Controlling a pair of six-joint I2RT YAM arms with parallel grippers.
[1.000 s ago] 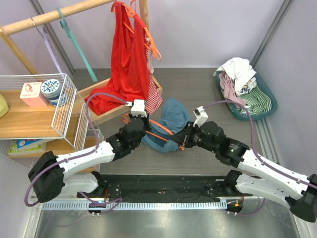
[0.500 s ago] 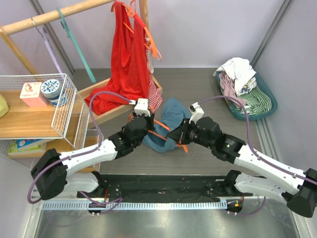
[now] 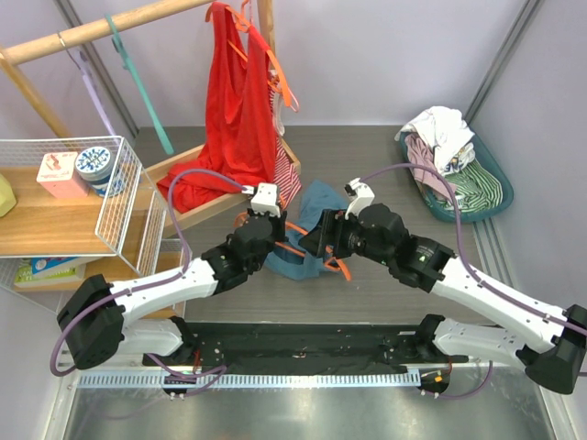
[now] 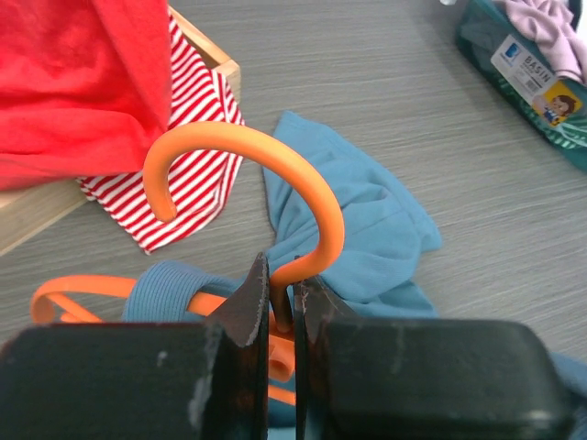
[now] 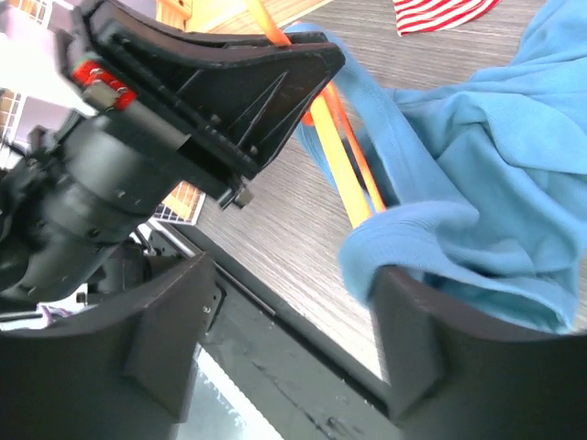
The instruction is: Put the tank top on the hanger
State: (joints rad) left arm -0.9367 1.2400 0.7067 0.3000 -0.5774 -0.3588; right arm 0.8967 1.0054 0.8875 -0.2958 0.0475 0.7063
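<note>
Hanger [image 4: 240, 137] between left jaws (hook upward)

Likely lab mock-up: lilac panel walls [image 3: 385, 55], clothes rail [image 3: 92, 32], laundry basin [image 3: 503, 188].

Neck of the orange hanger [image 4: 312, 197] hidden inside left gripper [image 4: 280, 280], its triangle partly under teal-blue tank top [image 4: 367, 229], right of the hanger a basin [image 4: 477, 37] cropped by the edge, fine print on its label [image 4: 537, 78] unreadable

Table [image 3: 376, 147] lies bare right of the tank top [image 3: 321, 198] — striped garment [image 3: 288, 176] crowds left.
</note>
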